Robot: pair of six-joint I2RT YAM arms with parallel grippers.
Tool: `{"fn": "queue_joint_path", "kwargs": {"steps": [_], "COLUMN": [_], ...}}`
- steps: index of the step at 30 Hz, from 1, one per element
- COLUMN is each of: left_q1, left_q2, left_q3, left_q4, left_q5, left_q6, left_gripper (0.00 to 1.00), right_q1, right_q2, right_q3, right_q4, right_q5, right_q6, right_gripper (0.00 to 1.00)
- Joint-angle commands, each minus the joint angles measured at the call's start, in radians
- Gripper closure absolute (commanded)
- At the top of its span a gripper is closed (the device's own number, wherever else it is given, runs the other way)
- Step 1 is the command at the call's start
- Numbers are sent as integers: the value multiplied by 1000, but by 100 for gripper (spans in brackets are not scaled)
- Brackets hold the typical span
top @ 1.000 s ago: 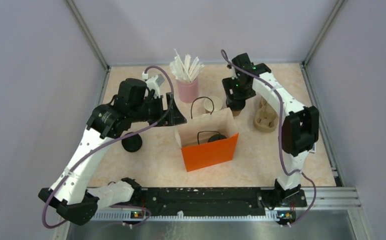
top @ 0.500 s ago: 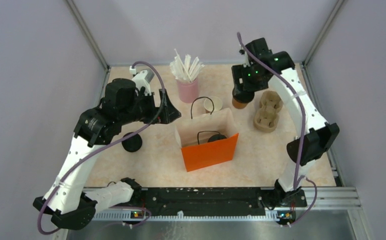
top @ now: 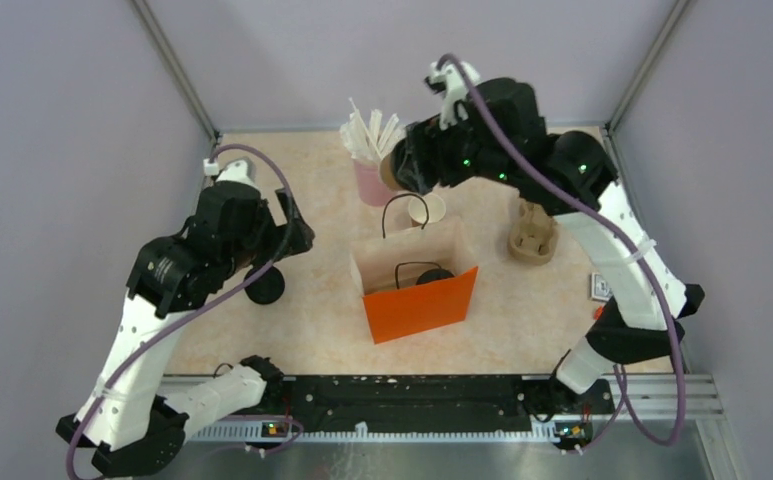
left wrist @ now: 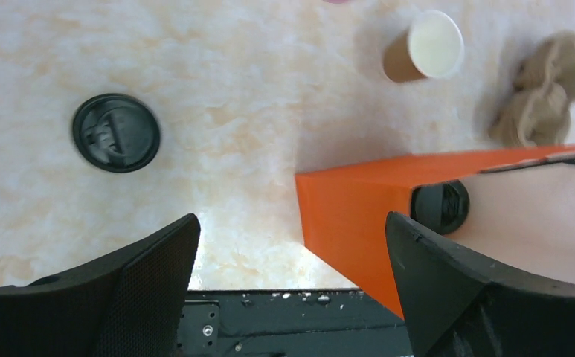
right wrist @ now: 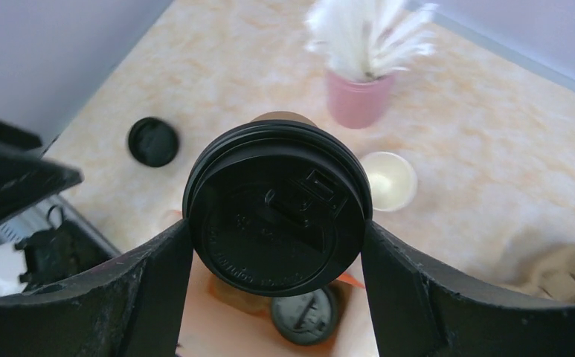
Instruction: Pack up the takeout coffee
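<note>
A lidded coffee cup (right wrist: pixel 277 201) is raised in the air behind the orange bag (top: pixel 420 305), pinched at its sides by the right gripper (right wrist: pixel 277 232), and a second lidded cup (top: pixel 434 275) sits inside the bag. An open cup (top: pixel 425 208) stands on the table (top: pixel 312 320) just behind the bag. A loose lid (top: pixel 264 285) lies left of the bag, near the left gripper (left wrist: pixel 291 223), which hovers spread wide and empty.

Beige marbled table (top: pixel 312 320) carried: upright orange bag (top: pixel 420 305) at center; open paper cup (top: pixel 427 209) behind it; pink straw cup (top: pixel 368 188) further back; pulp carrier (top: pixel 532 235) right; loose black lid (left wrist: pixel 116 132) left.
</note>
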Motion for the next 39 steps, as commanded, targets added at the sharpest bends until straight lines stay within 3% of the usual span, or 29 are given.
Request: {"fn": "queue_joint_path", "kwargs": {"steps": [1,3,7,12,17,26,39], "left_q1": [5,4,4,-3,-12,-29,-32], "left_q2": [-102,-165,-268,-292,-302,-337,-357], "left_q3": [-5,3,33,123,163,233,206], "left_q4": [-101,-100,-49,-27,-33,32,90], "left_q5": [-293,-357,-420,-462,-474,-504,-449], "left_q6": [-190,-244,-209,-151,-156,-86,-47], "left_gripper": [1,1,1,1,1,1,1], "right_q1": [175,280,448,533,599,620,639], "right_q2": [-55,-46,20,82,96,43,278], "right_q3": [-119,-120,-90,-111,-286,-656,-642], "right_q4": [292,344,363,374,427,576,515], "right_q5": [18,41,95,102,99,32,73], "right_q6": [0,-49,-108,-92,-129,-257,-327], "right_gripper": [34,34,33,32,32,31,29]}}
